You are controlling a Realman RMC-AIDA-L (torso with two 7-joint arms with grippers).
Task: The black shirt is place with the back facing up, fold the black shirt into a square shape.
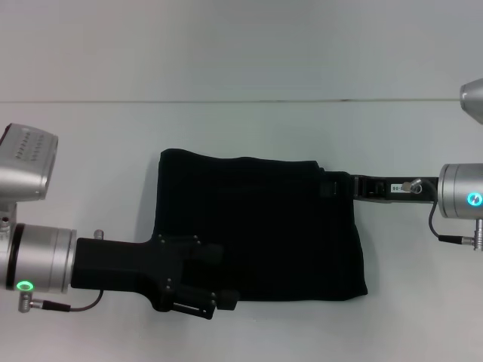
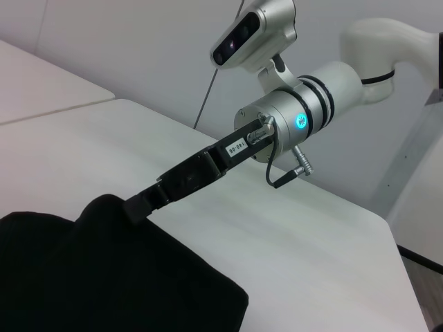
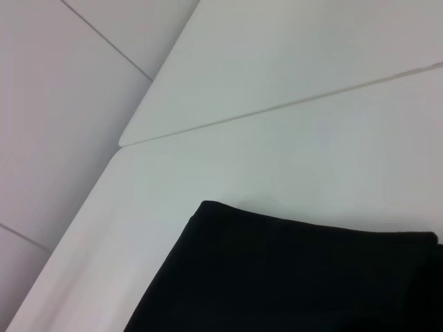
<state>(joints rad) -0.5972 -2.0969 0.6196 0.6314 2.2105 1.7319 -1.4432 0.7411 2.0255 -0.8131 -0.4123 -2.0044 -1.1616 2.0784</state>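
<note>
The black shirt (image 1: 260, 226) lies folded into a rough rectangle on the white table (image 1: 241, 128). My left gripper (image 1: 202, 300) is low over the shirt's near left corner. My right gripper (image 1: 332, 186) reaches in from the right and is shut on the shirt's far right corner. In the left wrist view the right gripper (image 2: 138, 203) meets a raised peak of the shirt (image 2: 104, 277). The right wrist view shows only a flat corner of the shirt (image 3: 291, 277) on the table.
A seam (image 1: 241, 101) runs across the table behind the shirt. Bare white table surrounds the shirt on all sides. The table's edge shows in the left wrist view (image 2: 408, 277).
</note>
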